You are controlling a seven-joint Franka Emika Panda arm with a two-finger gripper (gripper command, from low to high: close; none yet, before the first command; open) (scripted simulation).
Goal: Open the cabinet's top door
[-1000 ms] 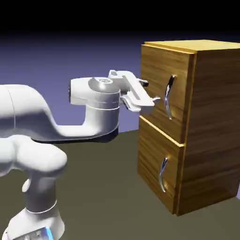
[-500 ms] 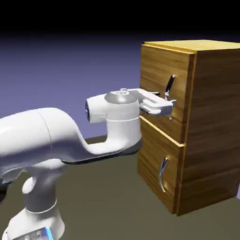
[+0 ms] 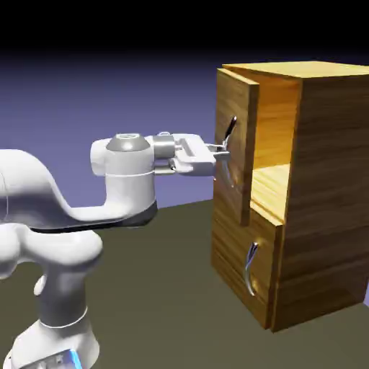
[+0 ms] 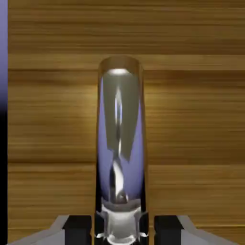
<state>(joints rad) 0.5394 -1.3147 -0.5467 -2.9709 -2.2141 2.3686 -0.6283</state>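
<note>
Wood grain fills most of the hand view, and across it runs the top door's curved silver handle (image 4: 120, 129), large and reflective, ending between the two grey fingertips (image 4: 76, 229). That view lacks what the exterior view gives: the top door (image 3: 234, 90) stands ajar, swung out from the cabinet (image 3: 331, 187), with a pale, brightly lit interior (image 3: 277, 108) showing behind its free edge, beyond the end effector (image 3: 223, 149) toward the exterior view's right. The hand view, in turn, shows how the handle lies between the fingers, a detail too small to read from outside.

The end effector is closed down on the handle, one finger on either side of the bar, directly in front of the top door. The door's panel faces the fingers and hides part of the cabinet's opening behind it.

Below the end effector, on the cabinet's front, the lower panel (image 3: 234, 234) sits shut, its smaller curved handle (image 3: 250, 270) apart from the fingers. The white arm (image 3: 79, 216) reaches back from the end effector toward the exterior view's left, above the dark desk (image 3: 166, 288). Along the hand view's left edge, past the door's wood, runs a narrow strip of blue-violet backdrop (image 4: 3, 52), black farther down.
</note>
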